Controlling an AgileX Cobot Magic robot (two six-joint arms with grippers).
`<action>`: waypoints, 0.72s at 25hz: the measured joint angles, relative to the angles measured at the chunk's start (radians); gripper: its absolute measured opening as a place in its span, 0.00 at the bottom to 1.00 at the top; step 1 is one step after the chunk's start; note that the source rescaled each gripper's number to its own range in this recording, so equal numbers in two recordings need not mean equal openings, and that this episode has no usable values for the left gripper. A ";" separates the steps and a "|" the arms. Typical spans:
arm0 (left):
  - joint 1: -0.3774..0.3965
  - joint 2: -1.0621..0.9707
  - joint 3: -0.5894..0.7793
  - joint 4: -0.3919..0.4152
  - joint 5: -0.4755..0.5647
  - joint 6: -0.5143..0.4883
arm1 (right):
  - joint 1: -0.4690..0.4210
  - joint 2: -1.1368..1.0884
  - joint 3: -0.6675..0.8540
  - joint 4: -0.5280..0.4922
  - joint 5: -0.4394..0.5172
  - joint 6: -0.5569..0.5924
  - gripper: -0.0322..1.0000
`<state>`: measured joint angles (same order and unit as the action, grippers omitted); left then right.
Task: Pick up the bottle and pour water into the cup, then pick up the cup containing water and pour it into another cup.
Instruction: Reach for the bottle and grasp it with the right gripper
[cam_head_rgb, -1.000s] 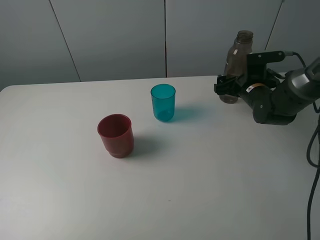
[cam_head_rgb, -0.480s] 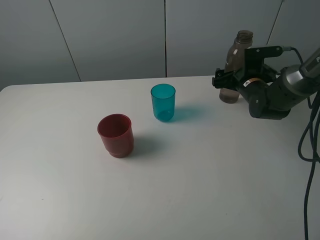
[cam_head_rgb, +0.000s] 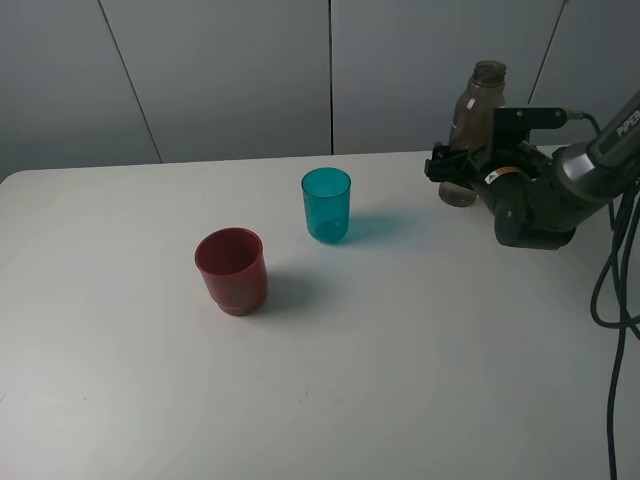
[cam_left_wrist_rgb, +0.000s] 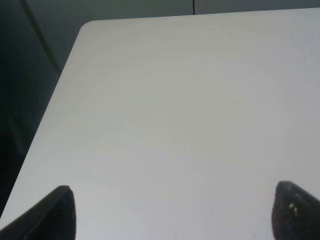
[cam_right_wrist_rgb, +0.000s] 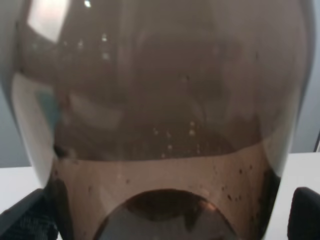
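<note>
The left gripper stands open, its two dark fingertips wide apart above the white table near a rounded corner; where it sits relative to the tumbler cannot be told. The dark red opaque plastic cup with a stepped base stands upright, left of and nearer the camera than the small teal-blue translucent plastic tumbler, well apart from it. The tumbler stands upright near the table's far edge. Right of the tumbler and slightly farther back, the tall, smoky grey-brown translucent plastic bottle stands upright, uncapped. The right gripper, beyond the tumbler's right side, has its jaws spread wide around the bottle's lower body, one finger on each side; whether they touch it cannot be told.
</note>
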<state>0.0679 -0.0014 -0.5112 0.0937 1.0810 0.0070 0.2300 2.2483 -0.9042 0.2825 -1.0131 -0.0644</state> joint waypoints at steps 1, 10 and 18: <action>0.000 0.000 0.000 0.000 0.000 0.000 | 0.000 0.006 -0.001 0.000 0.000 0.004 1.00; 0.000 0.000 0.000 0.000 0.000 0.000 | 0.000 0.021 -0.047 -0.002 -0.019 0.015 1.00; 0.000 0.000 0.000 0.000 0.000 0.000 | 0.000 0.042 -0.075 -0.002 -0.021 0.019 1.00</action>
<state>0.0679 -0.0014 -0.5112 0.0937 1.0810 0.0070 0.2300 2.2902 -0.9796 0.2805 -1.0342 -0.0451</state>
